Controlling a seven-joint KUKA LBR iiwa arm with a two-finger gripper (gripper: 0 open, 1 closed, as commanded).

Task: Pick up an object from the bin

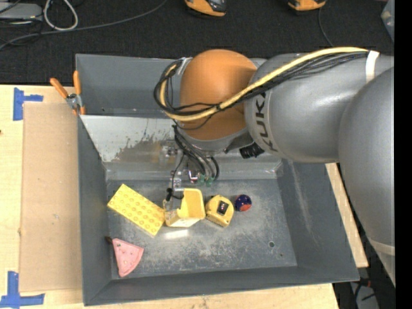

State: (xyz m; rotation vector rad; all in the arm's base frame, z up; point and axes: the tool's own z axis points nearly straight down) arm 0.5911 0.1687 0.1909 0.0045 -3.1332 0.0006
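SURFACE: grey metal bin (257, 250), floor scuffed and dusty | ROOM: black carpet (129, 37) with cables (61, 11) on far side | WRITING: "UK" legible on arm (309, 108) | PINCER (174, 197): at left edge of yellow block (188, 206), bin centre; clenched or released, cannot tell

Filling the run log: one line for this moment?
gripper: low in bin | at: yellow block | block's left: yellow plate | grasp: unclear
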